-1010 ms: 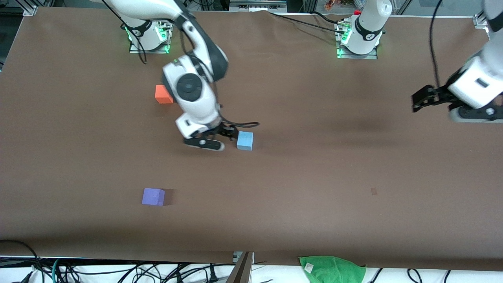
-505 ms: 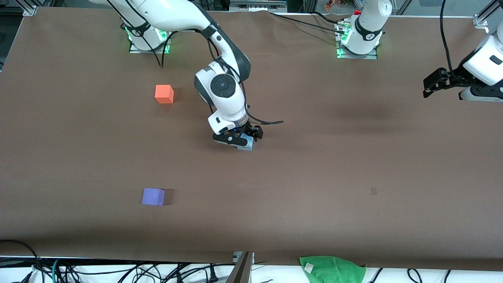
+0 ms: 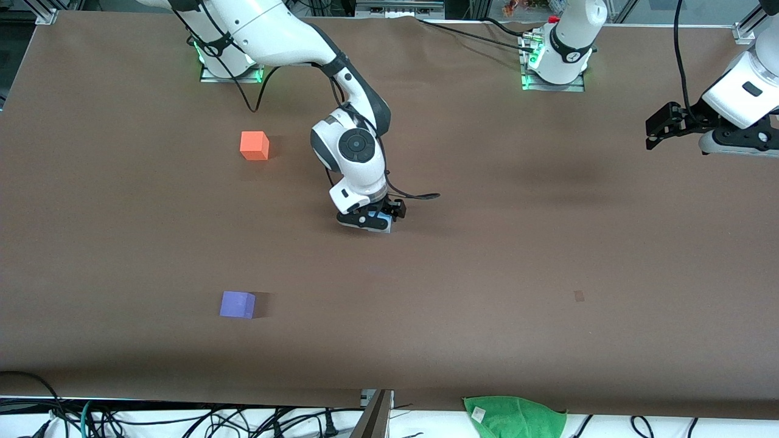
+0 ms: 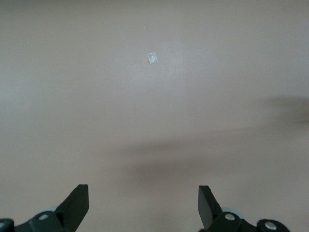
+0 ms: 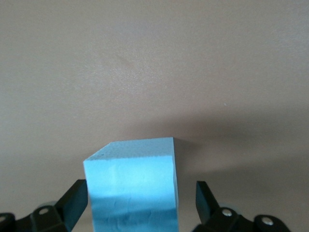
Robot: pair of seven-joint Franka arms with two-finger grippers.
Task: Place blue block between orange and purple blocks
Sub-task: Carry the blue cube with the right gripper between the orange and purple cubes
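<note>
Down at the middle of the table (image 3: 487, 255), the right gripper (image 3: 378, 217) sits low over the blue block (image 5: 131, 188), its two fingers (image 5: 72, 203) spread wide on either side of the cube with a clear gap on only one side and the other finger right by the block's edge, so nothing is gripped. In the front view only a sliver of the light blue cube (image 3: 383, 217) shows under the black fingers; it rests flat on the brown surface. The right arm curves down to it from its base at the top of the front view. The orange block (image 3: 254, 145) stands well apart from the blue one, toward the right arm's end and farther from the front camera. The purple block (image 3: 237, 304) lies nearer to the front camera than both, almost in line with the orange one, and the stretch of table between those two is bare. The left gripper (image 3: 660, 125) hangs in the air over the left arm's end of the table, waiting, its fingers (image 4: 77, 205) wide apart with only the brown surface under them.
</note>
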